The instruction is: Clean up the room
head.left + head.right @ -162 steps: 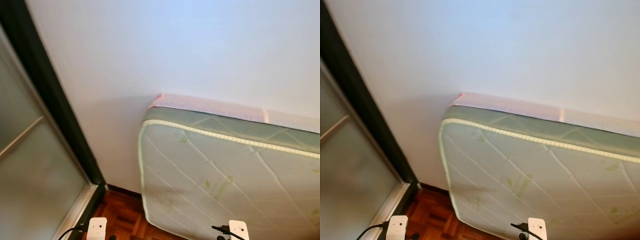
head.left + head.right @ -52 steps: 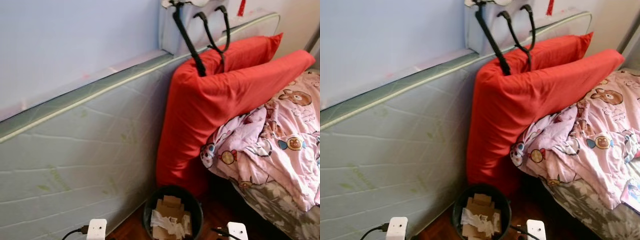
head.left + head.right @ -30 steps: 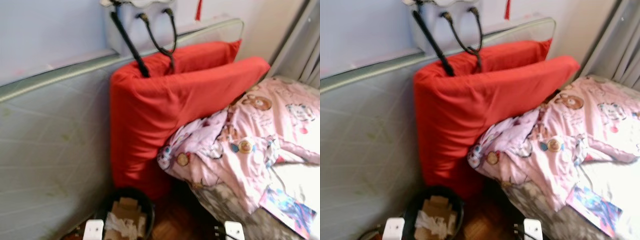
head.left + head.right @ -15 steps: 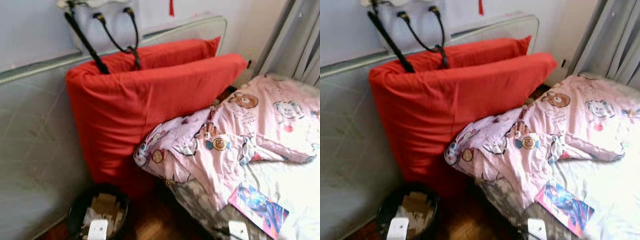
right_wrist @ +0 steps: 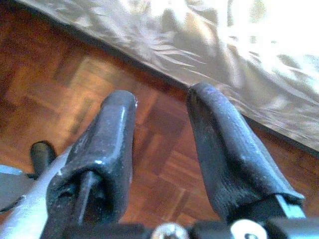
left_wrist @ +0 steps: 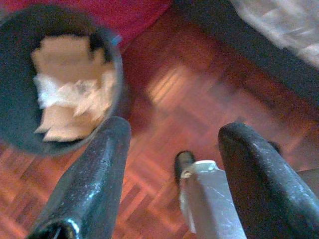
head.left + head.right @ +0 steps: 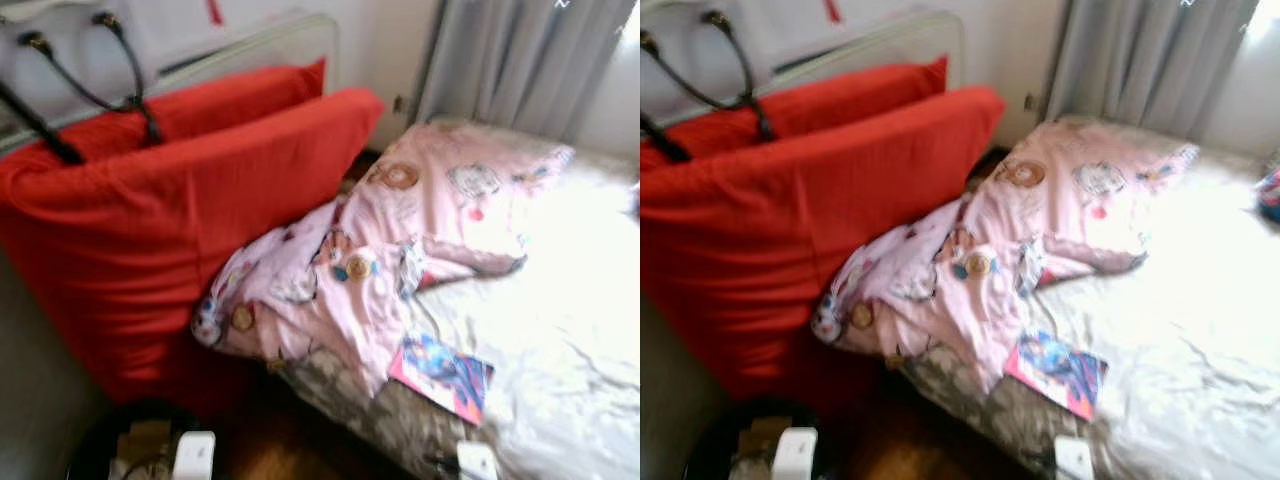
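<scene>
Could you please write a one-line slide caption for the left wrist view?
Open left gripper hanging above parquet floor, beside a dark bin holding cardboard scraps.

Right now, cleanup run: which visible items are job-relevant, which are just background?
Job-relevant:
- pink blanket, bunched on the bed
- colourful booklet, near the bed's edge
- black bin, holding cardboard and paper

Background:
- red cushions
- bag handles
- grey curtain
- wooden floor

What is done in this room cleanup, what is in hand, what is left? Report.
Done: the bin already holds cardboard and paper. In hand: nothing; left gripper and right gripper hang open over the floor. Left: the crumpled blanket and the book on the bed.
</scene>
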`<state>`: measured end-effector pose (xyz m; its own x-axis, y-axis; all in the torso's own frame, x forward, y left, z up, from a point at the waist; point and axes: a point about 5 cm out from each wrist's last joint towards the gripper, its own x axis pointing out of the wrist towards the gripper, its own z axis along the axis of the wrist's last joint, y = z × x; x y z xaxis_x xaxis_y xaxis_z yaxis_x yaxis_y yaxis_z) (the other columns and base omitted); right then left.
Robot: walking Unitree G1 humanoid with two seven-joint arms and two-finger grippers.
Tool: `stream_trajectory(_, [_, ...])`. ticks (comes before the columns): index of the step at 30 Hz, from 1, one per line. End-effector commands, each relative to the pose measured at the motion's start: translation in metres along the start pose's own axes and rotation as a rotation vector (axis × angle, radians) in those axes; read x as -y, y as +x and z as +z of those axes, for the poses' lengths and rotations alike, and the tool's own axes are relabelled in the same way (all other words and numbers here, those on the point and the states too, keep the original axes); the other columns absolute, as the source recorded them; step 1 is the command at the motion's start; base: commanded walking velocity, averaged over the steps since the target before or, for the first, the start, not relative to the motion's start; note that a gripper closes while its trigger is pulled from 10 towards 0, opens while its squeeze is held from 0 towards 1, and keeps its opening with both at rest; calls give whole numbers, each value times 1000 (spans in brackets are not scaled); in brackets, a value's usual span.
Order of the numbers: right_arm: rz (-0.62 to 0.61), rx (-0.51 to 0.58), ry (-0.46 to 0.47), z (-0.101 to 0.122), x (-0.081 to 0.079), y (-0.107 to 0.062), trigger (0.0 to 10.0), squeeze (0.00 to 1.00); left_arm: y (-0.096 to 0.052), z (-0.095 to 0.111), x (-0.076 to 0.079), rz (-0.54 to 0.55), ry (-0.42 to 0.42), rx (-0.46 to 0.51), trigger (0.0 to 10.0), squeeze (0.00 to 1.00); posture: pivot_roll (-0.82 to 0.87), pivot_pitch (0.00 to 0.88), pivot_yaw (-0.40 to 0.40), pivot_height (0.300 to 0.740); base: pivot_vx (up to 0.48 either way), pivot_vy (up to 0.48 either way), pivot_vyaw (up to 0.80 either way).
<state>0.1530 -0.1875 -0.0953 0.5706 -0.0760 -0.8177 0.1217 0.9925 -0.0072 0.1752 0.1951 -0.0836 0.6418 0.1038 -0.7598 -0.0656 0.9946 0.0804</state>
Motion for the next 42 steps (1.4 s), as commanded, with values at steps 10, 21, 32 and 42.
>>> stream_trajectory(10, [46, -38, 22, 27, 29, 4, 10000, 0, 6, 31, -46, 27, -86, -27, 10000, 0, 6, 0, -60, 740, 0, 0, -701])
stream_trajectory(21, [41, -37, 20, 25, 27, 4, 10000, 0, 6, 29, -46, 23, -83, -30, 10000, 0, 3, 0, -52, 740, 0, 0, -700])
stream_trajectory(32, [19, -26, 14, 25, 30, 4, 10000, 0, 6, 28, -44, 19, -91, -31, 10000, 0, 7, 0, -63, 740, 0, 0, -445])
stream_trajectory(42, [-5, -27, 20, 24, 31, 4, 10000, 0, 5, 27, -44, 19, -101, -29, 10000, 0, 2, 0, -63, 740, 0, 0, 0])
